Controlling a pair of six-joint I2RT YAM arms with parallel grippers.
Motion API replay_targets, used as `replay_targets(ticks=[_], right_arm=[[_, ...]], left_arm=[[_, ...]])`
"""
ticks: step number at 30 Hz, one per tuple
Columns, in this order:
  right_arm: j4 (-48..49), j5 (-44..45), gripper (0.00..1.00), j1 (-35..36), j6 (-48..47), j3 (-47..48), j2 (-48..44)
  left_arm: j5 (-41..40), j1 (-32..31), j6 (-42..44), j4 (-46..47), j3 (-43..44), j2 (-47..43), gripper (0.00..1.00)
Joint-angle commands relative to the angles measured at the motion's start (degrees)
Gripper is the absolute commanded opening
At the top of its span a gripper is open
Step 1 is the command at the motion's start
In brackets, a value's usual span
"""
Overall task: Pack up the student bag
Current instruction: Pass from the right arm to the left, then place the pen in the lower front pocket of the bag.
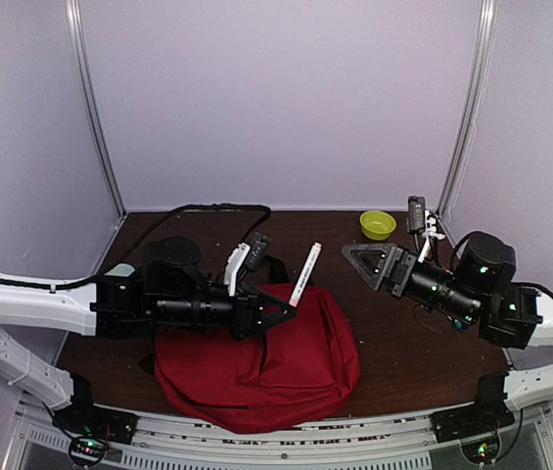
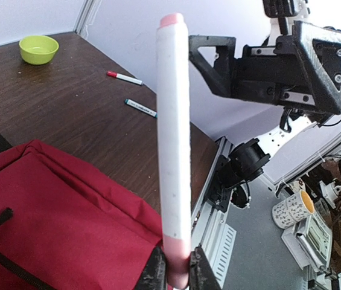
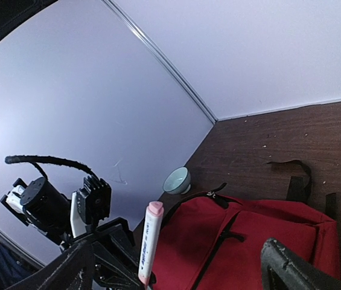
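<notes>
The student bag (image 1: 256,367) is a big red backpack lying flat at the table's near middle, also seen in the left wrist view (image 2: 55,223) and the right wrist view (image 3: 254,241). My left gripper (image 1: 289,306) hovers over the bag's upper edge, shut on the pink lower end of a white marker (image 1: 304,274) with pink ends. That marker (image 2: 175,139) stands upright from the fingers (image 2: 156,270). My right gripper (image 1: 359,257) is open, just right of the marker and apart from it. From the right wrist, the marker (image 3: 148,241) stands between its wide fingers (image 3: 285,266).
A green bowl (image 1: 378,224) sits at the back right. A pale teal bowl (image 3: 177,179) stands by the left wall behind the bag. A red-capped marker (image 2: 124,77) and a dark marker (image 2: 140,107) lie on the brown table (image 1: 413,343) near its right edge.
</notes>
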Motion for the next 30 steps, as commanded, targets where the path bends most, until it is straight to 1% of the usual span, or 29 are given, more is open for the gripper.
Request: replay_targets(ticks=[1, 3, 9, 15, 20, 24, 30], right_arm=[[-7.53, 5.49, 0.98, 0.0, -5.74, 2.75, -2.49], [-9.47, 7.29, 1.0, -0.12, -7.62, 2.87, -3.66], [-14.21, 12.32, 1.0, -1.93, -11.0, 3.06, -5.39], [-16.81, 13.98, 1.0, -4.91, -10.11, 3.51, -1.89], [-16.52, 14.56, 1.0, -7.26, -8.53, 2.56, 0.46], [-16.22, 12.98, 1.0, -9.31, -6.92, 2.34, 2.22], [-15.36, 11.6, 1.0, -10.76, -5.54, 1.19, 3.36]], left_arm=[[-4.23, -0.15, 1.6, -6.28, -0.09, -2.85, 0.0], [-5.78, -0.17, 1.87, -9.46, -0.39, -4.17, 0.0], [-11.4, -0.17, 2.56, -18.74, -2.4, -10.27, 0.0], [-16.52, -0.14, 2.85, -29.31, -3.42, -13.56, 0.0], [-17.03, -0.17, 2.23, -35.34, -4.55, -16.83, 0.0], [-16.88, -0.17, 1.91, -40.3, -5.57, -19.79, 0.0], [-15.66, -0.49, 0.14, -42.81, -8.6, -25.5, 0.0]])
